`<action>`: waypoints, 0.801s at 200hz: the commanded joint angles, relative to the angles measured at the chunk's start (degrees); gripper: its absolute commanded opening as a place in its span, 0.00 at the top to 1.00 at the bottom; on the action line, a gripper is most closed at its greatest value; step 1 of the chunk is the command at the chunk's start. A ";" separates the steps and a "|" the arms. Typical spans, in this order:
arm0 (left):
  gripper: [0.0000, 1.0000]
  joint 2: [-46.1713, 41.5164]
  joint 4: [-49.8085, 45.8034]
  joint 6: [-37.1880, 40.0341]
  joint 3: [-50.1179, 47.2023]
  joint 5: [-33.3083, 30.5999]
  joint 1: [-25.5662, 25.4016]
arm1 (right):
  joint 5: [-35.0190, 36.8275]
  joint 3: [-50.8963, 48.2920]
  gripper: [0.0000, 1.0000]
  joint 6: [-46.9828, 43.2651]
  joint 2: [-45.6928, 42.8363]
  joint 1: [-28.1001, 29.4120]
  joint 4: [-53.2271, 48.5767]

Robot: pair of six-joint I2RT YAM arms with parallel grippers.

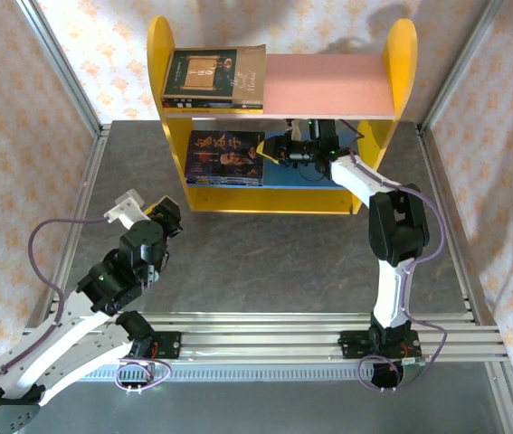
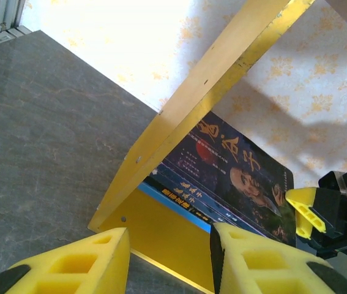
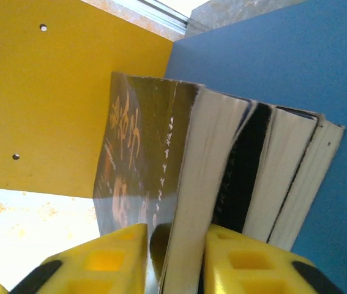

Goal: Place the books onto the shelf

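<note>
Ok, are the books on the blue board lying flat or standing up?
Lying flat: the books are stacked cover-up on the blue board.

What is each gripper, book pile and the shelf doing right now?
Left gripper, open, empty.
Right gripper, opening at bearded-man book.
Lower pile, lying flat on blue board.
Upper pile, lying flat on pink board.
Shelf, standing upright.
</note>
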 commanded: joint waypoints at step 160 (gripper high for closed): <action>0.50 30.53 3.94 5.15 13.50 11.10 6.35 | 7.56 -13.78 0.50 -5.53 -17.57 2.90 -6.29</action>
